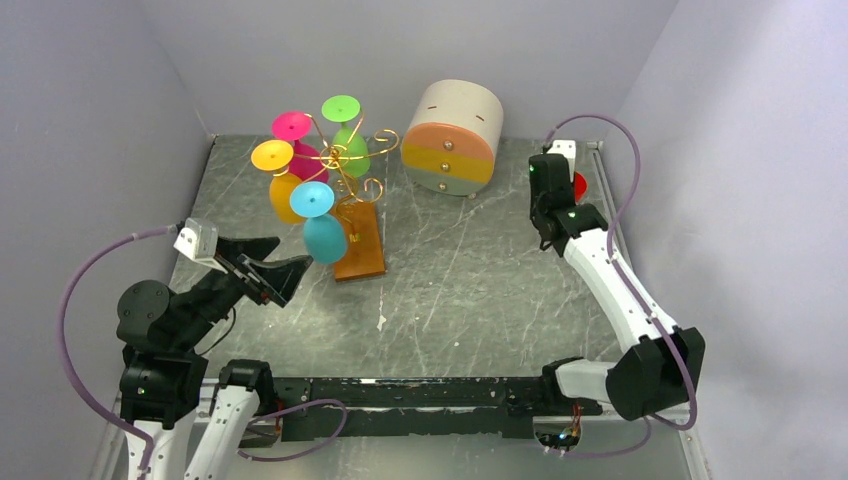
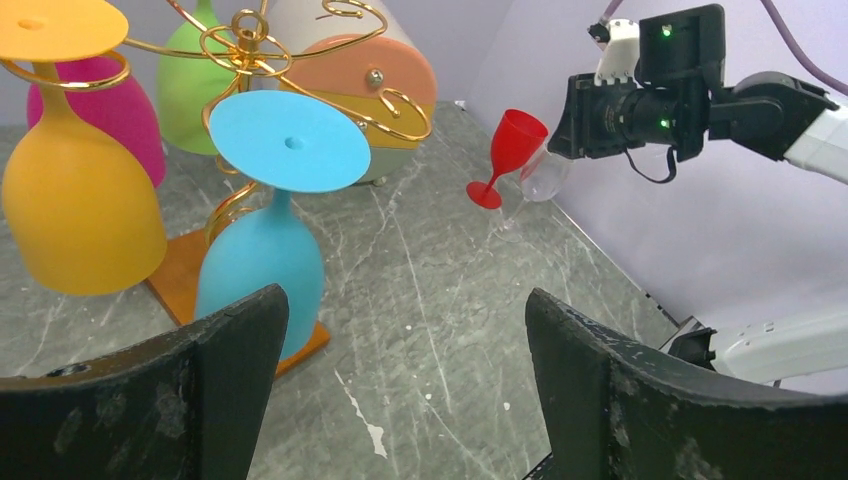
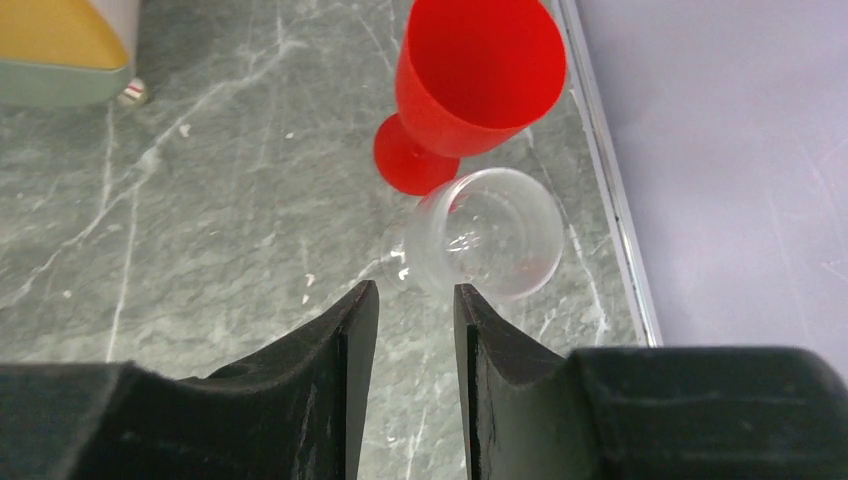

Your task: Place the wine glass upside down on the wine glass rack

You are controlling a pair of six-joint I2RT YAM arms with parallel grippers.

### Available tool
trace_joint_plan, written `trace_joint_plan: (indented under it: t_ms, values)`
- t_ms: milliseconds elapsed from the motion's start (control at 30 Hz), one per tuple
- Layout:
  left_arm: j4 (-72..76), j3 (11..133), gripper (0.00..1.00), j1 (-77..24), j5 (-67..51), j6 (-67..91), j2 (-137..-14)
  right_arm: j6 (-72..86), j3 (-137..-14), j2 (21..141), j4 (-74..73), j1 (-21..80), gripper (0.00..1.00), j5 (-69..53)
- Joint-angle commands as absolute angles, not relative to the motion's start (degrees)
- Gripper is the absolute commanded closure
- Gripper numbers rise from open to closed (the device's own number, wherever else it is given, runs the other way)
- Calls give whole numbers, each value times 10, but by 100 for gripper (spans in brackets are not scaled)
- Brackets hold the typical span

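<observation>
By the worktop's point(image 1: 450, 290) right edge, just beside a red glass point(image 3: 480, 70): clear wine glass point(image 3: 490, 235), right claw point(image 3: 412, 292) nearly together before it, grip unclear. Far left, beside wine glass rack point(image 1: 362, 245): left claw point(image 2: 407, 300) wide apart.

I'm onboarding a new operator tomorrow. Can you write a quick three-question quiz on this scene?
1. How many glasses hang upside down on the wine glass rack?
2. True or false: the left end effector holds a glass.
3. Fill in: the glass standing nearest the right end effector is the ____ one.

Key: 1. Four. 2. False, it is open and empty. 3. Clear; the clear glass stands just beyond its fingertips.
</observation>
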State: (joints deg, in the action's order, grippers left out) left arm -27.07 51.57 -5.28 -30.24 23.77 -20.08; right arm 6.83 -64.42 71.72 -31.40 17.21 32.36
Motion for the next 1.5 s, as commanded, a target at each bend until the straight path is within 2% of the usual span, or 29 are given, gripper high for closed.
trace_joint_plan:
  t_ms: [0,433,700,933,1033,1300,1467]
  values:
    - [-237,504,9,-48,-323,221,-192,47,-679,747,-323,135,62,300]
    - [-247,513,6,-48,-283,224,-202,38,-690,818,-320,83,63,221]
    - [-254,521,6,-48,-281,216,-204,41,-692,827,-326,83,75,205]
    - [-248,512,5,-48,-266,225,-199,43,-688,802,-332,83,95,188]
    - [-241,509,2,-48,-250,220,-195,44,-692,795,-339,85,100,176]
    - [-212,511,0,-48,-276,167,-209,65,-704,759,-370,114,100,123]
    - [-169,479,3,-48,-322,75,-180,80,-705,728,-381,170,100,94]
